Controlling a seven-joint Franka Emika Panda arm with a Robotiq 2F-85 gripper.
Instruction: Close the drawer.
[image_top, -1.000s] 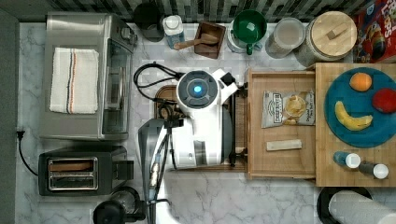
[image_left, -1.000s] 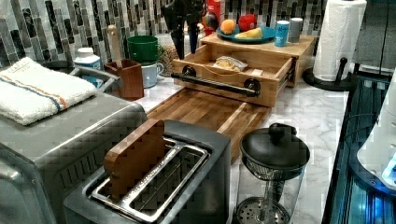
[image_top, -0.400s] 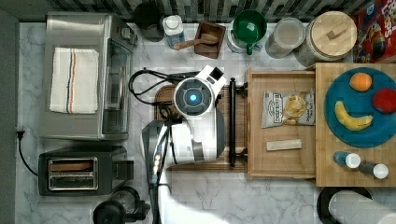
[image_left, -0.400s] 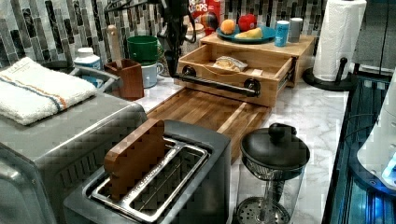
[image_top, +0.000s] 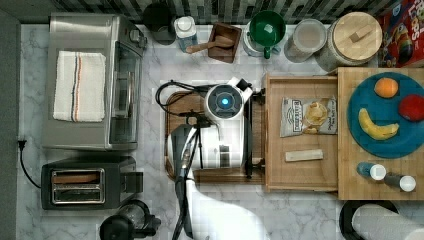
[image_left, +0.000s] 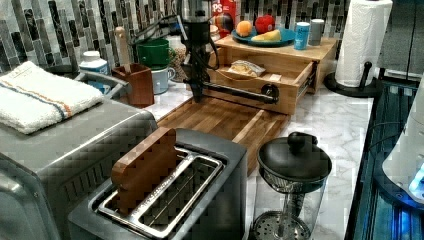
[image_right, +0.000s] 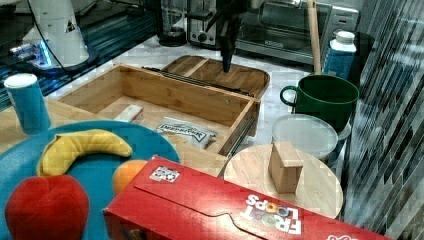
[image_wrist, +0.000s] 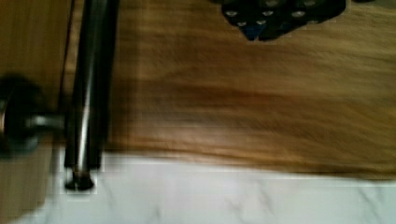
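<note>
Top view: your gripper (image_top: 248, 92) sits just on the top view's left of the drawer (image_top: 300, 172), which is pulled out from under the butcher-block slab (image_top: 350, 185).

Left view: the bar handle (image_left: 235, 92) runs across the drawer front, beside the gripper.

Right view: the cereal box (image_right: 250, 210) reads "FROOT LOOPS".

Wrist view: you cannot tell the finger spread.

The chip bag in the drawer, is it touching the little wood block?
Apart. The top view shows bare floor of the light-wood drawer between the silver chip bag and the pale wooden block.
</note>
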